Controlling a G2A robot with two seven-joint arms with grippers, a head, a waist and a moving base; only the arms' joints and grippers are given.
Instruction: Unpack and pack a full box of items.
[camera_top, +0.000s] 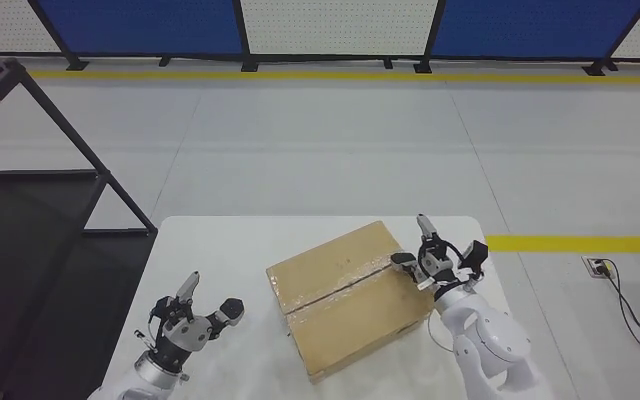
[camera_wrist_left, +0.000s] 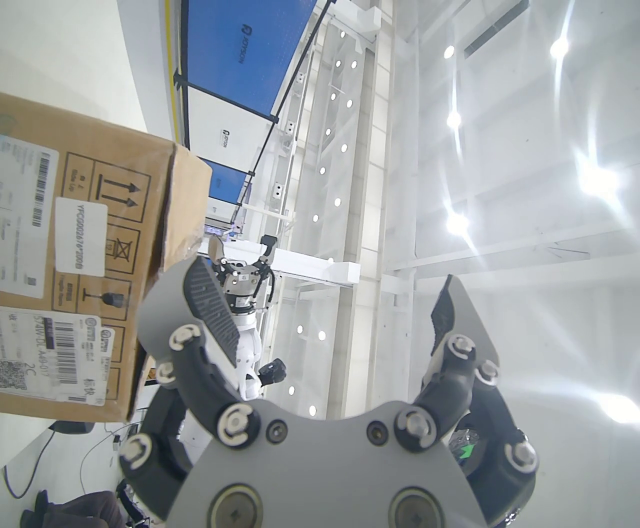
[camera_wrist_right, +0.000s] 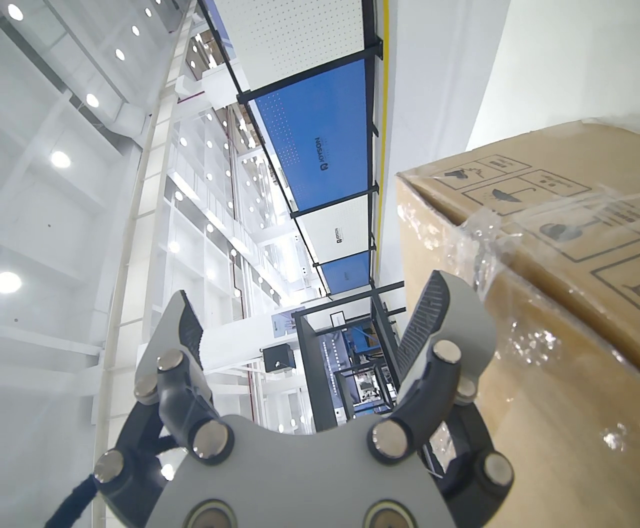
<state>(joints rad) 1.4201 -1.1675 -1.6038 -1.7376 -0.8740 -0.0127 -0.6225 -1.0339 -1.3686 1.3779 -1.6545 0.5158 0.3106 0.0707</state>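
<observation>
Left gripper (camera_wrist_left: 325, 285) tilts upward, jaws open, apart from the box (camera_top: 345, 295); right gripper (camera_wrist_right: 310, 295), open too, sits beside its corner.

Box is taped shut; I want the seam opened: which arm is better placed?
Probably right. The right gripper is open beside the box at the end of its seam; the left gripper, also open, sits apart.
</observation>
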